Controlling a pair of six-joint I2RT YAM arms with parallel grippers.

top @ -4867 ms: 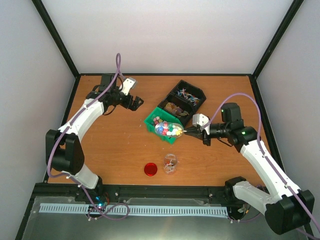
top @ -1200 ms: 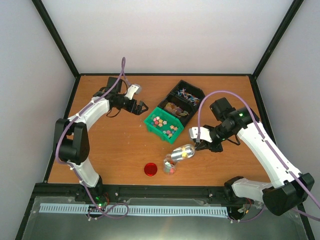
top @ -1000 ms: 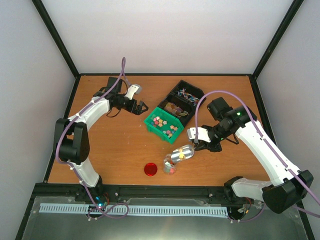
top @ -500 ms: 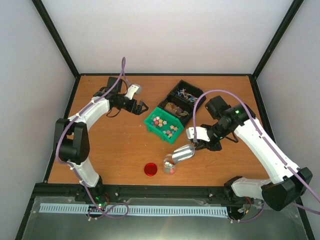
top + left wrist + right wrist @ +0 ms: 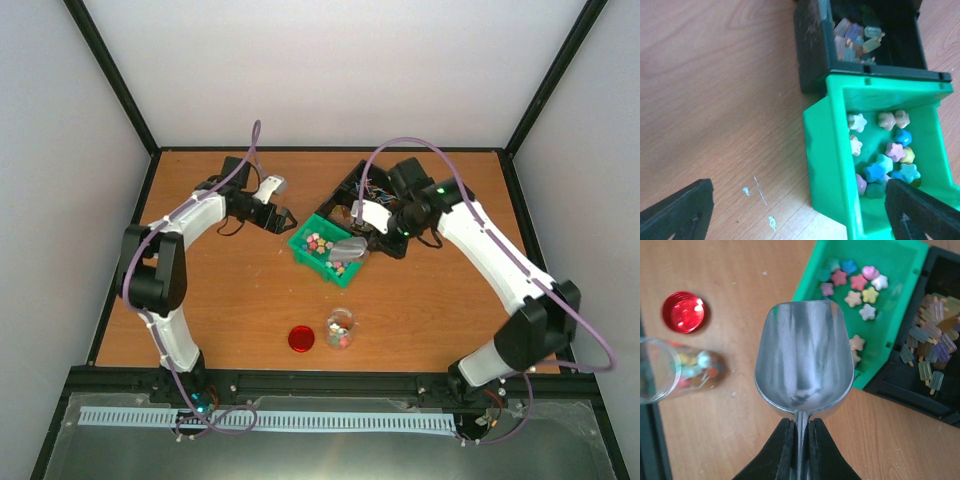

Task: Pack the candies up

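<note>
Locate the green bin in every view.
Top external: green bin mid-table, beneath the scoop.
Left wrist: green bin lower right.
Right wrist: green bin upper right, beyond the scoop.
Shared landmark: black bin adjoining it, in all three.

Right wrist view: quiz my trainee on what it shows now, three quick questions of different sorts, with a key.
1. True or false: the scoop is full.
2. Where is the red lid relative to the jar? A on it; B beside it; C inside it.
3. Fill in: the star candies lie in the ___ bin.
Key: 1 false, it is empty; 2 B; 3 green bin.
</note>
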